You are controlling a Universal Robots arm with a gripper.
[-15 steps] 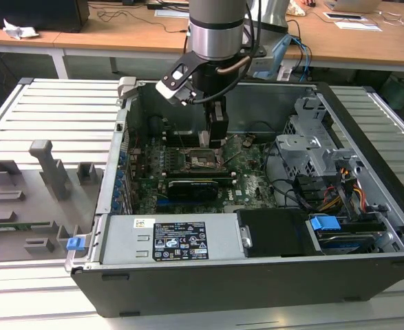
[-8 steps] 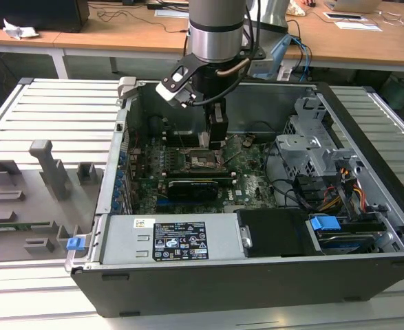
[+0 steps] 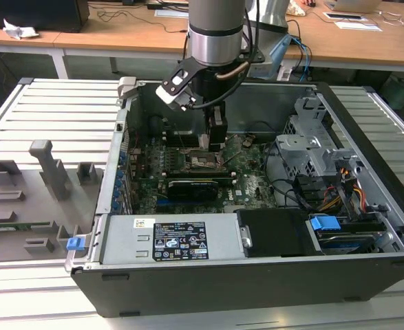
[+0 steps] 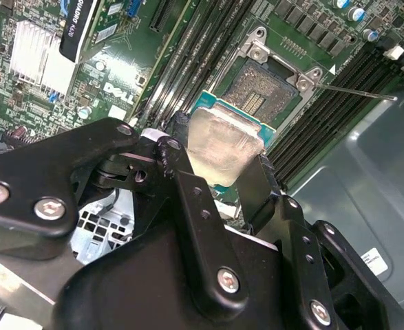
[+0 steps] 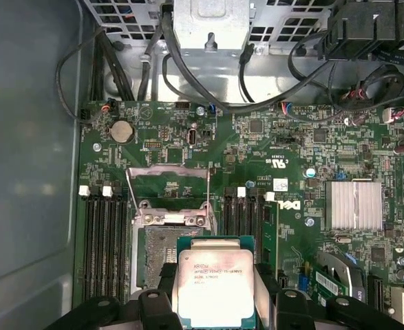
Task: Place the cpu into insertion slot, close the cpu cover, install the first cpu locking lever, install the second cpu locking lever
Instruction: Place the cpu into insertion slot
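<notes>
In the exterior view my hand [image 3: 212, 141] reaches down into the open computer case [image 3: 257, 289], which sits on the slatted surface [image 3: 57, 110]. It hangs just above the insertion slot [image 3: 203, 162] on the green motherboard [image 3: 250, 185].

In the second wrist view my two black fingers [image 4: 181, 165] are clamped on opposite edges of the cpu [image 4: 222, 144], silvery face showing. The dark slot [image 4: 260, 96] lies bare just beyond it.

In the first wrist view the gripped cpu [image 5: 215, 285] hides part of the slot [image 5: 153, 254], not seated in it. The cpu cover [image 5: 168, 185] is swung open, off the slot.
</notes>
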